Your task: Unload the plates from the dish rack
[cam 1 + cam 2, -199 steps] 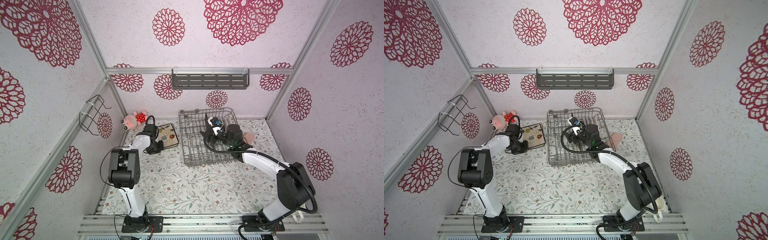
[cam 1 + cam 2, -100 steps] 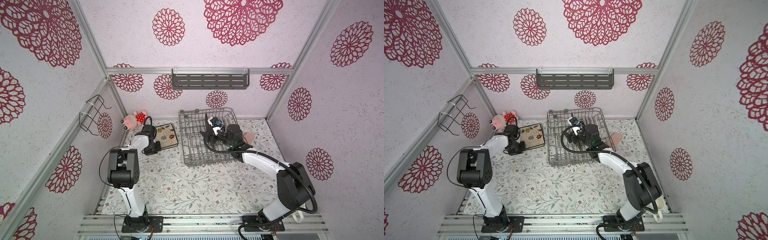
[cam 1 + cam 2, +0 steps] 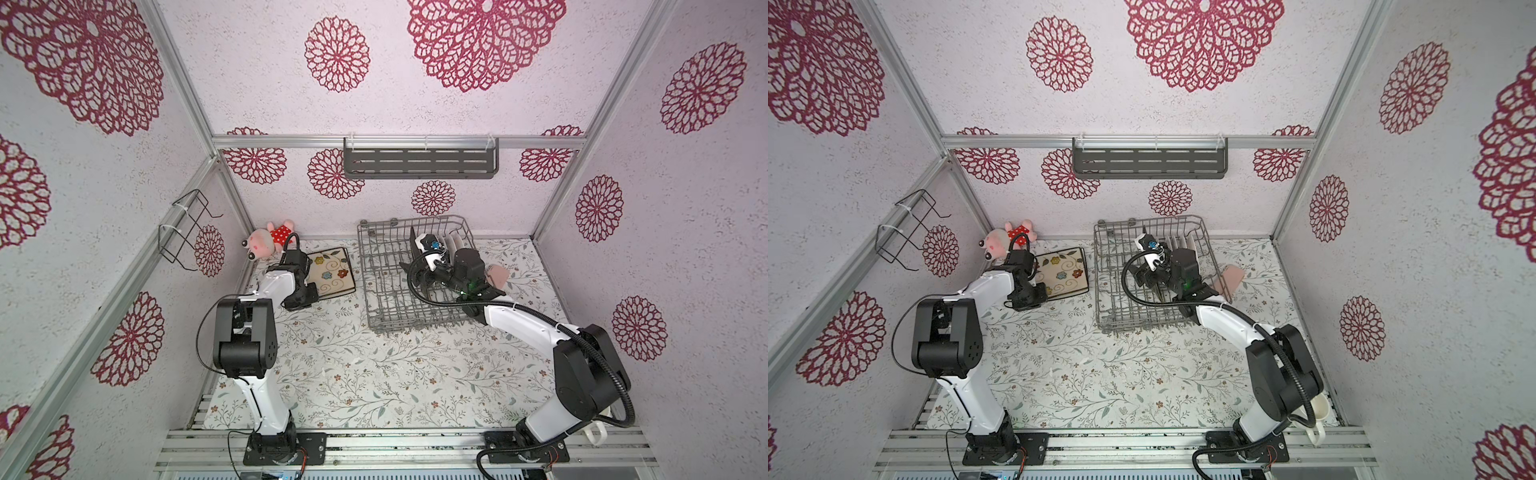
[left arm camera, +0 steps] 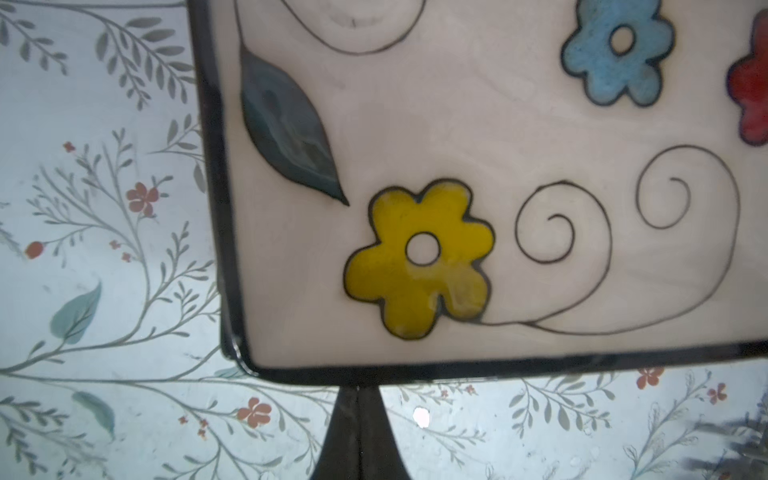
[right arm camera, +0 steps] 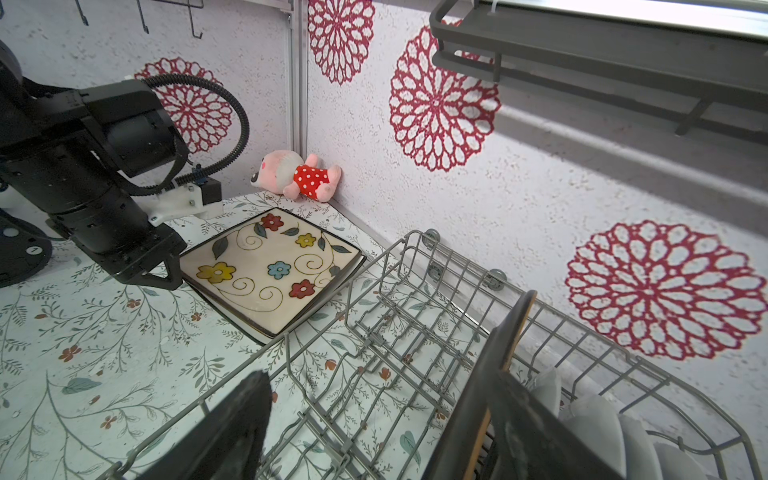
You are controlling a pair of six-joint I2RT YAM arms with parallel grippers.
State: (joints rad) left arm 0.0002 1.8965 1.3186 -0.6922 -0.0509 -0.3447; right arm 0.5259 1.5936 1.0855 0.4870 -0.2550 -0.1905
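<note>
Two white square dark-rimmed plates (image 3: 332, 274) lie unloaded beside the grey wire dish rack (image 3: 365, 266), left gripper (image 4: 358, 399) pinched shut at their rim; right gripper (image 5: 374, 399), spread wide, straddles an upright dark brown square plate (image 5: 509, 332); small white plates (image 5: 598, 419) are left in the rack.

both arms, the left arm (image 3: 272, 291) and the right arm (image 3: 525, 328), have glossy white link shells between boxy matt black joint housings, on black screwed base plates (image 3: 309, 451). a ribbed black hose (image 3: 449, 305) loops behind the right gripper (image 5: 374, 424), near a white camera bracket (image 3: 428, 243) and a tiny green light (image 3: 470, 285). a thin black wire (image 3: 198, 332) trails off the left arm.
</note>
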